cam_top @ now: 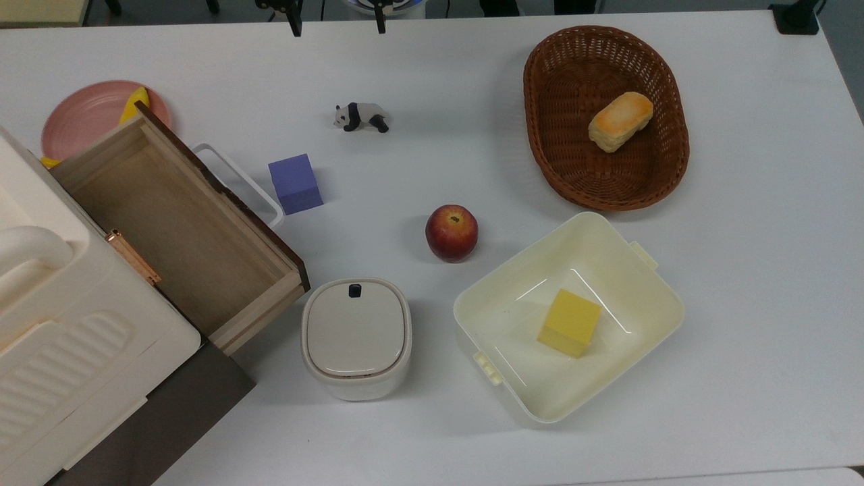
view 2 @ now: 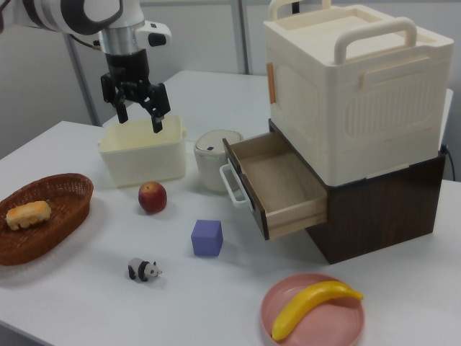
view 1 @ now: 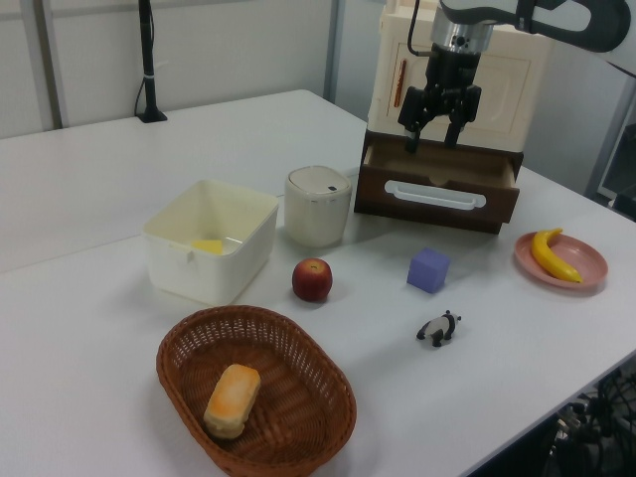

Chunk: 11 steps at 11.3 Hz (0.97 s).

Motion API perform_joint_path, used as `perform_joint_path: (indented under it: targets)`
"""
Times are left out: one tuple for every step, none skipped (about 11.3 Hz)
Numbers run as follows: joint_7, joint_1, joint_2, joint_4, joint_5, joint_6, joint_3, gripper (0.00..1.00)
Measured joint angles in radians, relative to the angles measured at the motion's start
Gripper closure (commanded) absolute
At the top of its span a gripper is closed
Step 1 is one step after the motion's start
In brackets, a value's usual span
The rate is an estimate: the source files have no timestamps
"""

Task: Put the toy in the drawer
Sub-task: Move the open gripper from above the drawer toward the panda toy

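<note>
- Toy (cam_top: 361,117), a small panda figurine, stands on the white table (cam_top: 742,270); we see it near the purple cube (cam_top: 295,183) and well apart from the drawer (cam_top: 182,226).
- We find the drawer pulled out, its wooden floor bare, white loop handle (view 2: 232,185) facing the table.
- Our gripper (view 2: 137,109) hangs high above the table with fingers spread, holding nothing.
- We see an apple (cam_top: 451,233) between the cube and the cream tub (cam_top: 648,297).
</note>
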Motion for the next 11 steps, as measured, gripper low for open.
perform_joint_path:
  targets:
    - [-0.002,0.0,0.008,0.017,0.0,0.0,0.0,0.0]
    - [-0.027,0.003,0.012,0.016,0.0,0.0,0.002,0.0]
    - [-0.033,0.008,0.021,0.015,0.0,0.003,0.004,0.0]
    - [-0.036,0.01,0.029,0.014,0.0,0.004,0.015,0.0]
    - [-0.037,0.01,0.035,0.014,0.0,0.004,0.031,0.0]
    - [-0.037,0.009,0.037,0.014,0.0,0.004,0.042,0.0]
    - [-0.037,0.008,0.038,0.012,0.0,0.004,0.05,0.0]
    - [-0.037,0.006,0.038,0.01,0.0,0.004,0.055,0.0]
    - [-0.042,-0.001,0.038,0.008,0.0,0.004,0.059,0.0]
    - [-0.05,-0.011,0.038,0.004,0.0,0.004,0.065,0.0]
    - [-0.051,-0.03,0.036,-0.007,0.0,0.018,0.077,0.0]
